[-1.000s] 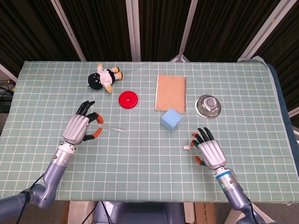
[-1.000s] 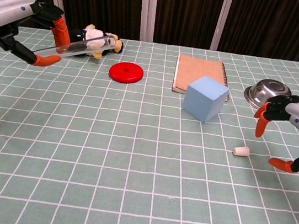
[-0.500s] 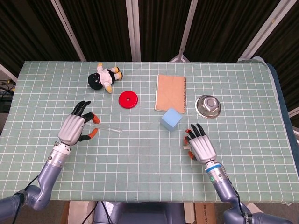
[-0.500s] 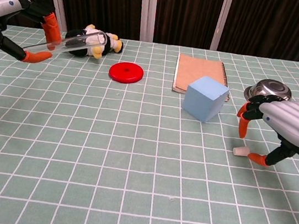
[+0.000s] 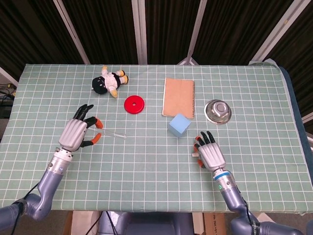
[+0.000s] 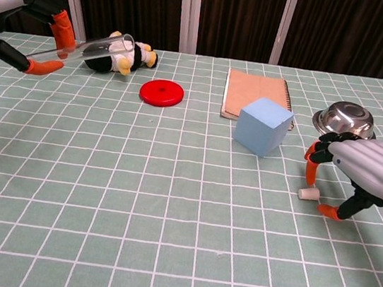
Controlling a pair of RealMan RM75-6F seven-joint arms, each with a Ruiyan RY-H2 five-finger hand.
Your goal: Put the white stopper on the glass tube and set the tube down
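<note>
The right hand [image 6: 359, 167] has come down over the small white stopper [image 6: 308, 194] in the last moment and now straddles it, one orange-tipped finger just beyond the stopper's far side and the thumb beside its right. From the chest view I can't quite tell whether either tip touches it yet; the stopper looks to be lying on the green gridded table mat [image 6: 166, 218], not lifted. Away at the far left, the left hand [image 5: 76, 133] pinches the clear glass tube [image 6: 94, 50] between thumb and fingers, held in the air, open end tilted up, a little higher than a second ago. So the pickup is next, then the capping.
</note>
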